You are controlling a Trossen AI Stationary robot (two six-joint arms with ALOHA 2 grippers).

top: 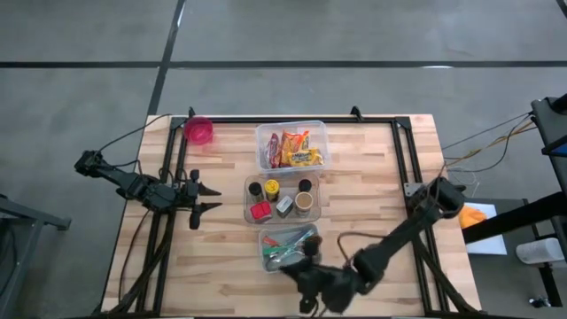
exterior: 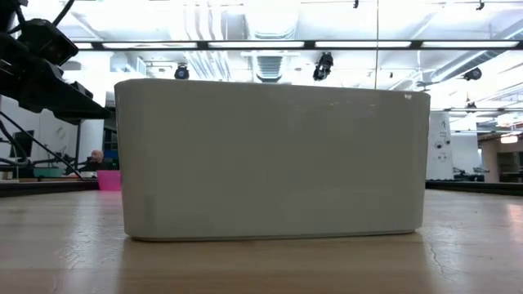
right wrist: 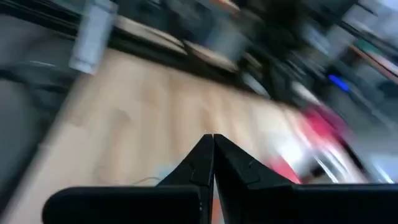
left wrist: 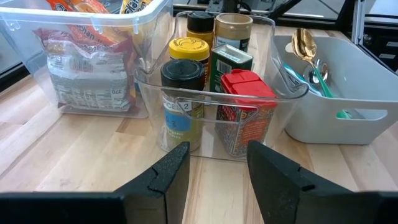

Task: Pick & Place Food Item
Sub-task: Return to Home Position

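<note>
Bright ceiling strips [exterior: 261,42] glare overhead; the right wrist view is motion-blurred.

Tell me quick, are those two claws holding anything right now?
Left gripper: open, empty, facing the transparent bin.
Right gripper: shut, nothing visible in it.

Grey concrete floor [top: 80,35] w/ dark seams [top: 266,64]; bright ceiling strip lights [exterior: 270,43]; wood-plank tabletop [top: 372,177].
</note>
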